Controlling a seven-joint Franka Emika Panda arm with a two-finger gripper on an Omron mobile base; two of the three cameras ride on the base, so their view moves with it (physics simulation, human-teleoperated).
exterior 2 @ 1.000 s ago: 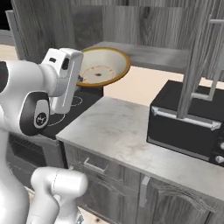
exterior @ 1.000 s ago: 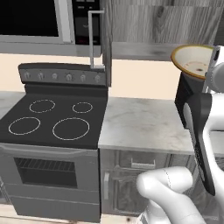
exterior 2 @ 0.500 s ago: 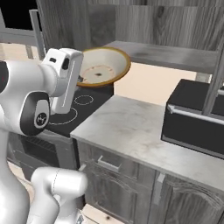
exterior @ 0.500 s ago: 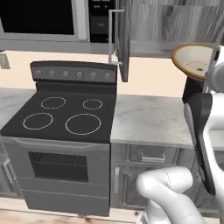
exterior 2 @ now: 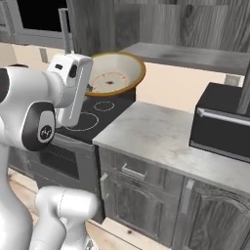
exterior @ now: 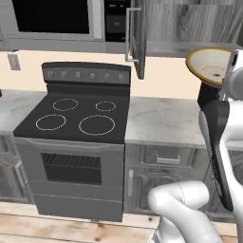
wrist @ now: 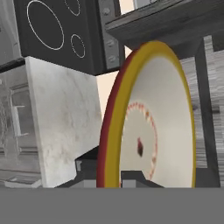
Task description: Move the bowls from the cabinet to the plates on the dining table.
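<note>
A pale cream bowl [exterior: 211, 66] [exterior 2: 114, 74] [wrist: 153, 127] with a yellow rim and a reddish outside hangs tilted in the air above the counter. My gripper [wrist: 109, 179] [exterior 2: 91, 86] is shut on its rim, one fingertip [wrist: 131, 178] inside and one outside. The grey wood-grain cabinet stands open behind it, with its door [exterior: 137, 38] swung out and a bare shelf [exterior: 190, 47] [exterior 2: 195, 54]. The plates and the dining table are out of view.
A black stove [exterior: 80, 118] [exterior 2: 90, 117] with ring burners stands left of a marbled counter [exterior: 163, 121] [exterior 2: 166, 141]. A black boxy appliance [exterior 2: 222, 127] sits on the counter to the right. A microwave [exterior: 52, 21] hangs above the stove.
The whole scene has slid across both base views, so the base has driven sideways. The bowl stays in my shut gripper in the same pose.
</note>
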